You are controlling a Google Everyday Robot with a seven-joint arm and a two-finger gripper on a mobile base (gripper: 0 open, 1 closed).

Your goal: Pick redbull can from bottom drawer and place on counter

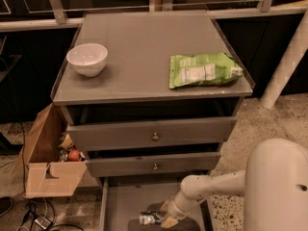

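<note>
Camera view. Bottom drawer (pixel 122 201): one, pulled out, under two knobbed drawers (pixel 192 131). Redbull can (pixel 149 218): one, held up off the bottom drawer's floor. End effector (pixel 166 214): one, inside the bottom drawer, at the can's right end, gripping it. Worktop (pixel 144 47), above the bottom drawer: one white bowl (pixel 87 58), one green snack bag (pixel 204 70), print unreadable.

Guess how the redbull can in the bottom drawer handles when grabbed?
The redbull can is held sideways in the gripper. Shiny metal looks smooth, likely slippery. The gripper has it raised off the drawer's floor.
</note>
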